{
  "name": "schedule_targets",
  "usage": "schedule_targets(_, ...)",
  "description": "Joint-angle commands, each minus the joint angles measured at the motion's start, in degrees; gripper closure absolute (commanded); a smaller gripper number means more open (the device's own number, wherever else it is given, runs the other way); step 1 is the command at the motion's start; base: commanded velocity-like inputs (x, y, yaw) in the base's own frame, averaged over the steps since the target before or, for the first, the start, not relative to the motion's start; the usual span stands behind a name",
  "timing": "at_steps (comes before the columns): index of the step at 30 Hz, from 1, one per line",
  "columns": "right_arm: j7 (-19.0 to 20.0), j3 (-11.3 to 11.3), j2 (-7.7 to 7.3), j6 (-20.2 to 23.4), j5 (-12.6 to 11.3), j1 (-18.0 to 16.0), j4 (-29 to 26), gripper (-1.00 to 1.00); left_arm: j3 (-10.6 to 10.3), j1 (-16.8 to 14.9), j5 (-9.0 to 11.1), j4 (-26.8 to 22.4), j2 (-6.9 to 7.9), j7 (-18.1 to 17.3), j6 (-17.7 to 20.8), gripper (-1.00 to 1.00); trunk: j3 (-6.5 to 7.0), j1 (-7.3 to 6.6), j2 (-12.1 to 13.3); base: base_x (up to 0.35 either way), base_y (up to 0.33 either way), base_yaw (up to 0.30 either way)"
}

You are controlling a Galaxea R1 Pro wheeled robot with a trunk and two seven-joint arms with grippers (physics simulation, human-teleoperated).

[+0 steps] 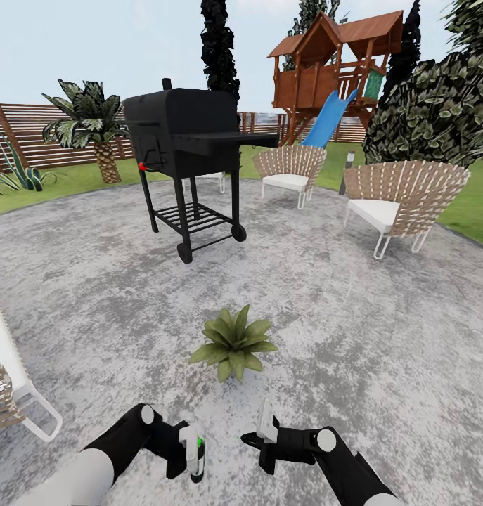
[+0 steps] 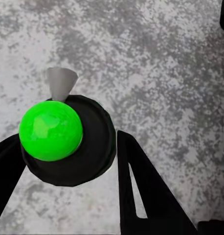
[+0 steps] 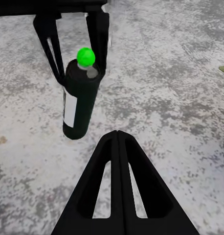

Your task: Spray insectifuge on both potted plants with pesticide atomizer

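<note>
A potted plant (image 1: 234, 344), a low rosette of pointed green leaves, stands on the grey stone patio (image 1: 339, 309) of the garden, just ahead of both arms. The pesticide atomizer (image 1: 197, 472), a dark bottle with a white label, hangs upright in my left gripper (image 1: 192, 453), which is shut on it. From above, the left wrist view shows the atomizer's (image 2: 68, 142) round top with a bright green dot, black fingers (image 2: 136, 186) on either side. My right gripper (image 1: 266, 420) is shut and holds nothing; its closed fingers (image 3: 118, 161) point toward the atomizer (image 3: 80, 105), a short gap away.
A black wheeled grill (image 1: 185, 133) stands beyond the plant. Two wicker chairs (image 1: 290, 169) (image 1: 399, 200) sit at the back right, a white lounger (image 1: 9, 379) at the near left. A palm (image 1: 93, 126), a brown fence (image 1: 30, 133) and a wooden playhouse (image 1: 332, 70) line the lawn.
</note>
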Motion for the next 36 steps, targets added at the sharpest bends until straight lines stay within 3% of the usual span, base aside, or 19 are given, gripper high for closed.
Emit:
schedule_targets(1,0.0,-0.1,0.02,-0.3,0.5,0.0,-0.1,1.0,-0.1,0.0,-0.2,-0.1,0.72,0.0,-0.6,1.0,-0.05,-0.01,0.0,0.0,0.0,0.0)
schedule_targets(12,0.0,-0.1,0.0,-0.3,0.5,0.0,0.0,1.0,0.0,0.0,-0.1,-0.1,8.79,0.0,-1.1,1.0,-0.05,-0.01,0.0,0.0,0.0,0.0)
schedule_targets(16,0.0,-0.1,-0.06,-0.3,0.6,0.0,0.1,1.0,0.2,0.0,-0.1,-0.1,10.13,0.0,-1.1,1.0,-0.05,-0.01,0.0,0.0,0.0,0.0)
schedule_targets(17,-0.1,-0.1,-0.06,-0.3,0.6,0.0,0.0,-1.0,0.2,0.0,-0.1,-0.1,10.32,0.0,-1.1,1.0,-0.05,-0.01,0.0,0.0,0.0,0.0)
schedule_targets(22,-0.9,-0.6,-0.35,-0.3,0.8,0.0,0.2,-1.0,0.6,0.0,0.4,-0.1,10.77,0.8,-0.7,1.0,-0.05,-0.01,0.0,0.0,0.0,0.0)
schedule_targets(25,-6.7,-1.9,-1.05,-0.3,0.9,0.0,0.3,-1.0,4.4,0.1,1.4,0.2,10.61,4.2,-0.6,1.0,-0.05,-0.01,0.0,0.0,0.0,0.0)
schedule_targets(29,-19.1,-6.9,-3.19,-0.4,0.8,0.1,5.4,-1.0,16.8,0.4,2.3,0.9,10.05,9.5,0.1,1.0,-0.05,-0.01,0.0,0.0,0.0,0.0)
schedule_targets(31,-22.2,-8.8,-4.21,-0.4,0.8,0.1,8.2,-1.0,20.5,0.3,2.3,0.9,9.89,11.0,2.6,1.0,-0.05,-0.01,0.0,0.0,0.0,0.0)
schedule_targets(34,-29.3,-13.7,-5.36,-0.4,0.8,0.2,12.9,-1.0,24.1,0.1,2.6,0.6,9.65,14.2,10.4,1.0,-0.05,-0.01,0.0,0.0,0.0,0.0)
schedule_targets(36,-37.2,-16.9,-5.62,-0.5,0.8,0.3,17.0,-1.0,24.9,-0.1,4.7,0.3,9.07,15.4,13.6,1.0,-0.05,-0.01,0.0,0.0,0.0,0.0)
